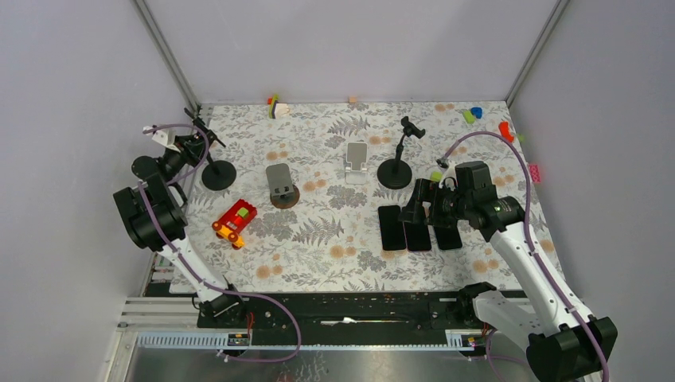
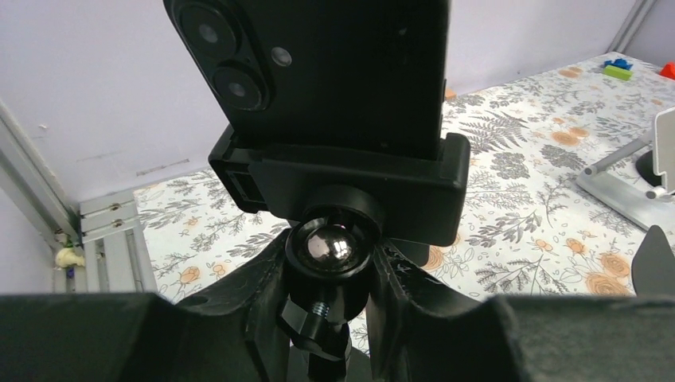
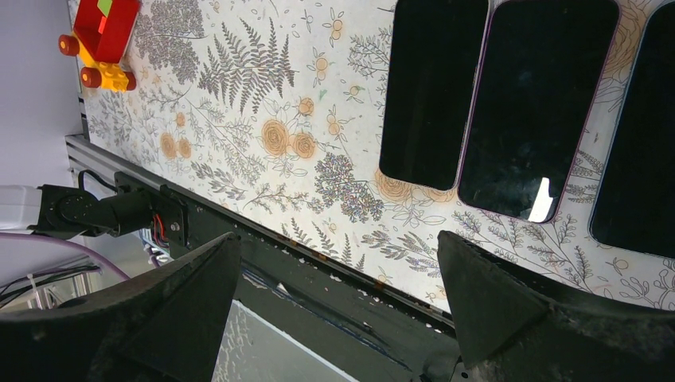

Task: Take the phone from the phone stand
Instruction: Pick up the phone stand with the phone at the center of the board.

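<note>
- Left tool [image 2: 329, 274] is nearest the lens in the left wrist view. Its fingers [image 2: 255, 294] are pinched on the neck of the phone stand [image 2: 350, 187] just below the ball joint [image 2: 328, 247], and both sides look to be in contact.
- Worktop [image 1: 334, 239]: floral sheet. It carries the stands, the loose phones and a red toy truck [image 1: 235, 223].
- Right tool [image 3: 338, 318]: jaws spread wide and holding nothing. It hovers over three loose phones [image 3: 529, 103] lying flat side by side, well apart from the target stand.
- Phone stand: round base on the worktop at far left, with the clamp bracket on top of the ball joint.
- Phone [image 2: 334, 72]: upright in that clamp with its bottom edge seated in the bracket and the camera lenses facing the left wrist. Not out yet.
- Other stands: a black one with an empty clamp [image 1: 396, 159], a silver one [image 1: 357, 163] and a grey one [image 1: 280, 185], all mid-worktop and not involved.
- Step, my read: the stand is being moved and extraction hasn't started.
- Next move, my read:
  - Something has to take the phone by its side edges above the bracket and pull it straight up while the neck grip holds the stand down.
  - The right tool is the free one, but it needs a long reach across.
  - Otherwise the left lets go and re-grips the phone body.
- Risk: the ball joint may swivel, or the base may tip if the pull goes off-axis.
</note>
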